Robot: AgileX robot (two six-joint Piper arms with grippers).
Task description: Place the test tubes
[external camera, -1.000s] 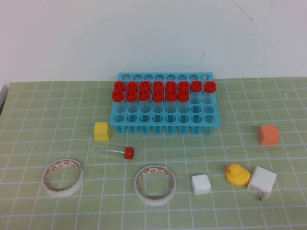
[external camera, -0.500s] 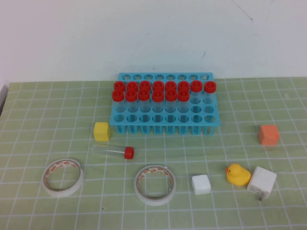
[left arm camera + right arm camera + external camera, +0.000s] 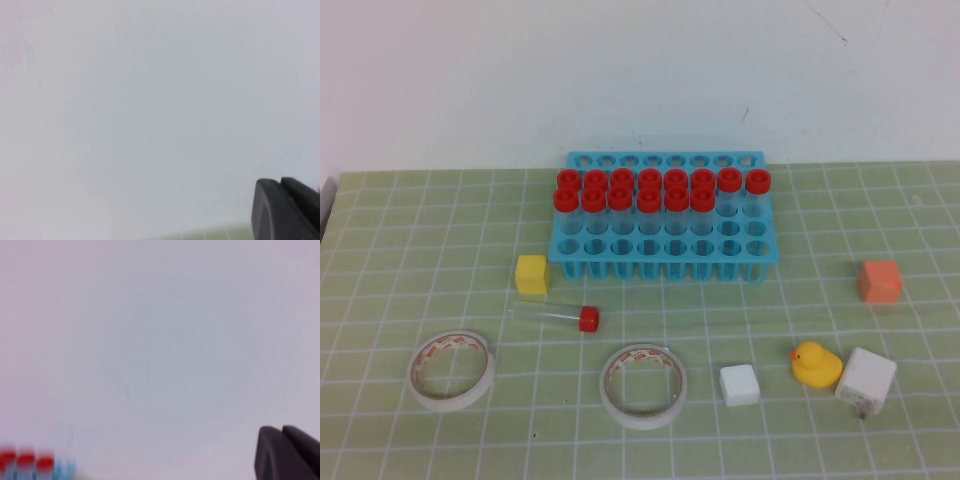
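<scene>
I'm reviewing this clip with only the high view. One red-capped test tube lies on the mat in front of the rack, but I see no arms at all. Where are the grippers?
Observer: The left gripper shows only in its own wrist view. It is shut on nothing and faces the white wall.
Operator: And the right one?
Observer: The right gripper is likewise shut and empty, and it also faces the wall.
Operator: Does either wrist camera catch the rack?
Observer: The right wrist view does. A few red caps and a bit of the blue rack show at its edge.
</scene>
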